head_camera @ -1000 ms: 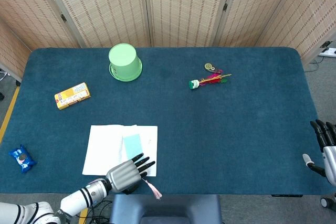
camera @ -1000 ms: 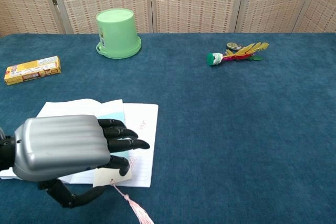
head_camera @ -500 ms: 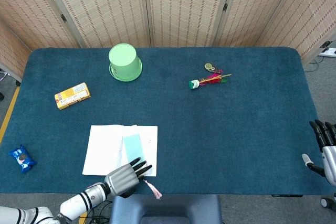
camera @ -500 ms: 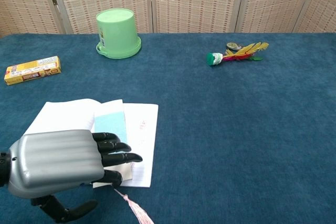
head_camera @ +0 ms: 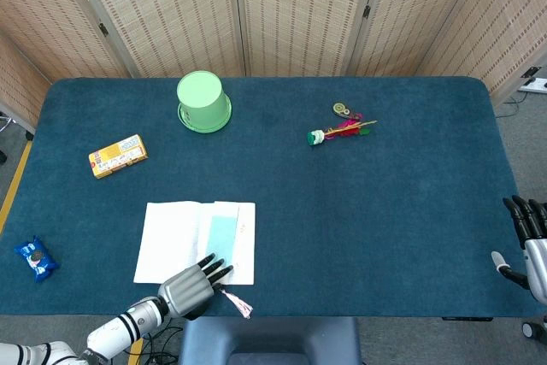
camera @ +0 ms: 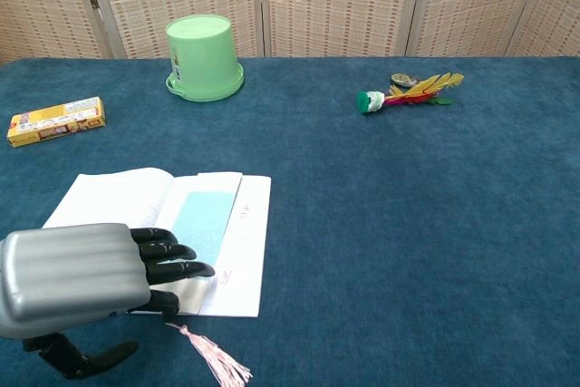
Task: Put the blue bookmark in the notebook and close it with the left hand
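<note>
An open white notebook (head_camera: 175,228) (camera: 118,197) lies near the table's front left. The light blue bookmark (head_camera: 220,233) (camera: 203,222) rests flat on its right page, close to the spine, and its pink tassel (head_camera: 237,303) (camera: 216,362) trails off the notebook's front edge onto the cloth. My left hand (head_camera: 188,284) (camera: 86,272) rests palm down over the notebook's front edge, fingers stretched out with the tips over the bookmark's near end; it holds nothing. My right hand (head_camera: 528,226) hangs past the table's right edge with its fingers apart, holding nothing.
An upturned green bucket (head_camera: 203,102) (camera: 203,56) stands at the back left. A yellow box (head_camera: 118,156) (camera: 55,121) lies at the left, a blue snack packet (head_camera: 35,258) near the left edge. A feathered shuttlecock (head_camera: 340,132) (camera: 408,93) lies toward the back right.
My left hand has drawn back toward the front edge, uncovering the bookmark, which now lies flat and turned a little on the page. The tassel has shifted left.
</note>
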